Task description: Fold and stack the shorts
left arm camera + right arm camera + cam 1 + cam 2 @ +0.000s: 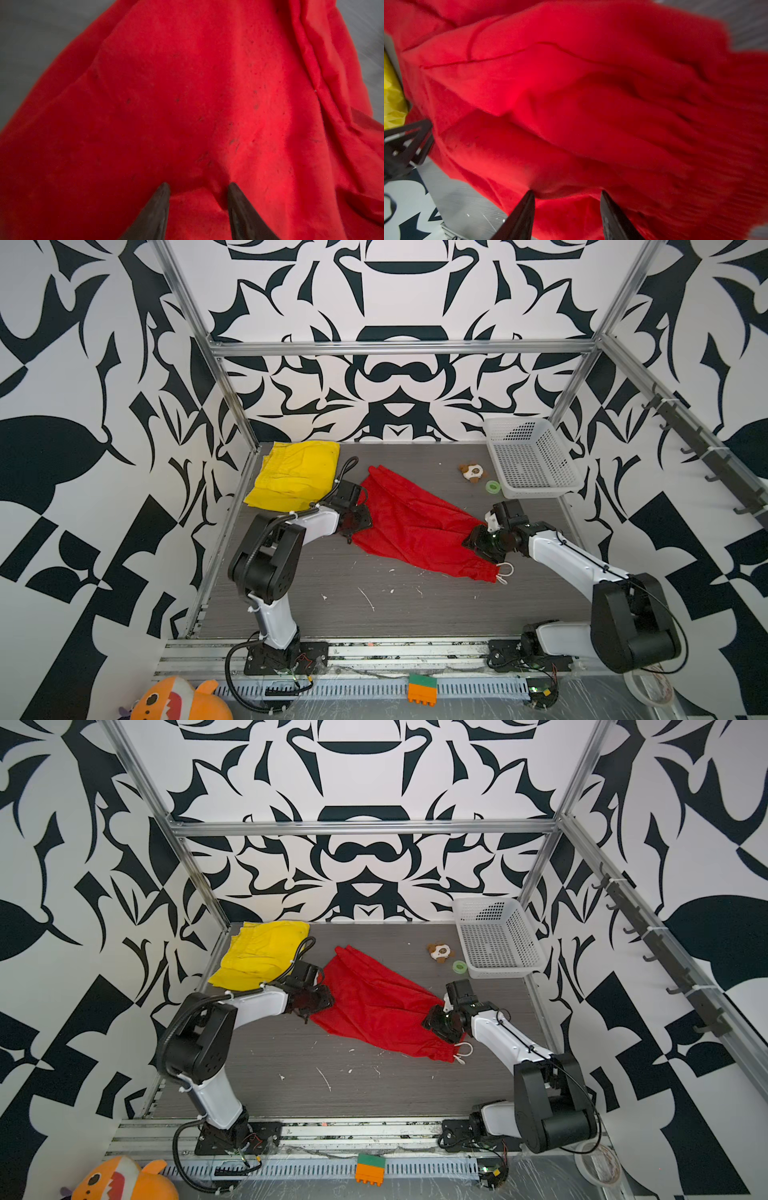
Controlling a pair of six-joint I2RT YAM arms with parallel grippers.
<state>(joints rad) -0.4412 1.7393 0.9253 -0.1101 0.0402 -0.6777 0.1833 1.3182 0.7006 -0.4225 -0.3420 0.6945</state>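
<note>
Across the middle of the counter (374,605), the red shorts (415,522) lie in a long, rumpled diagonal. The left pincer (198,187) is over the end nearest the yellow shorts (297,475). The right pincer (566,193) is over the opposite end, just beside the white drawstring (506,572). The wrist views show each pincer's 2 tips standing apart, partway open, with red cloth between them and no pinch closed on it. The yellow shorts rest flat in the far left corner, apparently already folded, so the step in hand seems to be folding the red shorts.

To do it well, each pincer should close on every layer at its end, not only the top 1, and at matching edges. Then 1 end should travel low over the other so the cloth neither sags nor twists. The drawstring should be tucked in before stacking.

In both top views the pincer bodies cover their own tips, so how deep these sit in the cloth is hidden. The wrist views are blurred, and the number of layers between the tips cannot be told. The left arm (316,522) covers the near edge of the yellow shorts, and the right pincer hides part of the red waistband.
</note>
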